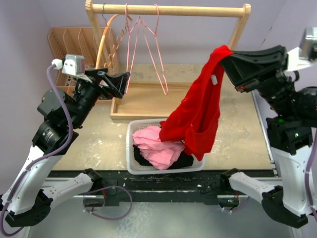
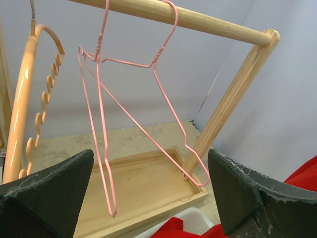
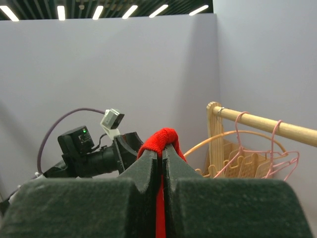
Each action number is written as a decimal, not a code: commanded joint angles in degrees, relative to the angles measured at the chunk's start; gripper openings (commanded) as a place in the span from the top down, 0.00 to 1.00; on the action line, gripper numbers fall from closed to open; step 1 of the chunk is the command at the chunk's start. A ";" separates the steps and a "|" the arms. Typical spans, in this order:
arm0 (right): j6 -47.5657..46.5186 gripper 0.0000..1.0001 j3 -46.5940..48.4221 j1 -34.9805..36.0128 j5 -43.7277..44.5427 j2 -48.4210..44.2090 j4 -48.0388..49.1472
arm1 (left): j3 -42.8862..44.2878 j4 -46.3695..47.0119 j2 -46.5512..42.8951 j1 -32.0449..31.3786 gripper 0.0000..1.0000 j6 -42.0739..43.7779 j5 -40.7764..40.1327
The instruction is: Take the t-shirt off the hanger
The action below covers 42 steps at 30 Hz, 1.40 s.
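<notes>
Nearest us, a white basket (image 1: 130,148) on the tabletop (image 1: 242,141) holds pink clothes (image 1: 158,151). Over it hangs the red t-shirt (image 1: 198,114), off any hanger, its lower edge reaching down to the basket's right side. A small white tag (image 1: 214,78) on it carries no writing we can read. The right end effector (image 1: 225,53) is clamped on the shirt's top fold. At the left, the left end effector (image 1: 118,82) stands wide apart, holding nothing. Farther back, pink wire hangers (image 1: 148,49) hang bare on the wooden rail (image 1: 173,9) above a wooden tray (image 1: 143,106).
</notes>
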 commanded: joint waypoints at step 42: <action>2.86 1.00 -14.39 0.20 -5.02 3.00 12.12 | -7.17 -1.96 -4.39 0.24 0.01 -3.35 -2.49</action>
